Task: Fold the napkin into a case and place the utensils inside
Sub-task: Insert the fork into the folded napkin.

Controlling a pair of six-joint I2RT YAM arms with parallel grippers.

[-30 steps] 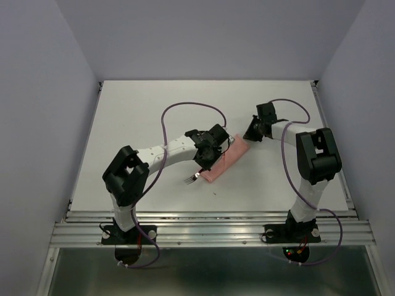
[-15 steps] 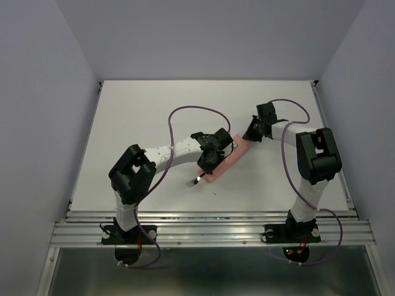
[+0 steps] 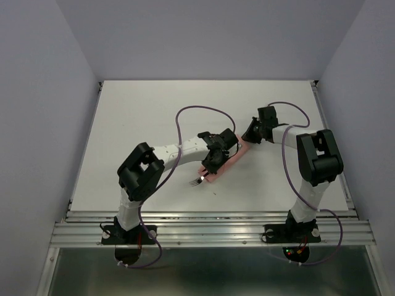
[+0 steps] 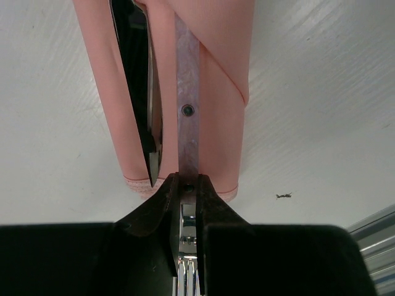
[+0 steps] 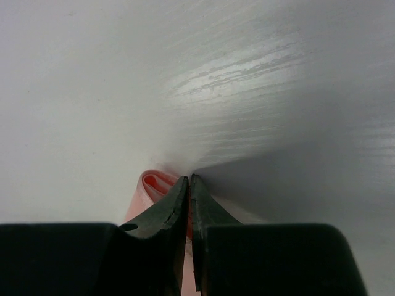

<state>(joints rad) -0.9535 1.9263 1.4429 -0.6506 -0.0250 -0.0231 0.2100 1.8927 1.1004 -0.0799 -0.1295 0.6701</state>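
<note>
The salmon-pink case [image 3: 229, 159] lies slantwise mid-table. My left gripper [image 3: 213, 163] is at its near open end, shut on the fork [image 3: 198, 181], whose tines stick out towards me. In the left wrist view the gripper [image 4: 185, 182] grips the fork's neck; the pale shaft [image 4: 187, 86] runs into the case [image 4: 219, 117], and the tines [image 4: 187, 277] lie between the fingers. A dark, shiny knife blade [image 4: 141, 86] sits in the left fold. My right gripper [image 3: 249, 135] is shut on the case's far end; the wrist view shows the tips [image 5: 189, 180] pinching pink cloth [image 5: 153, 185].
The white table [image 3: 142, 117] has grey walls on three sides and a metal rail [image 3: 210, 216] at its near edge. Purple cables [image 3: 197, 112] loop over both arms. A small dark speck [image 4: 284, 196] lies to the right of the case's open end.
My left gripper has moved slightly right and towards me, with the fork. The right gripper has stayed put on the far end.
</note>
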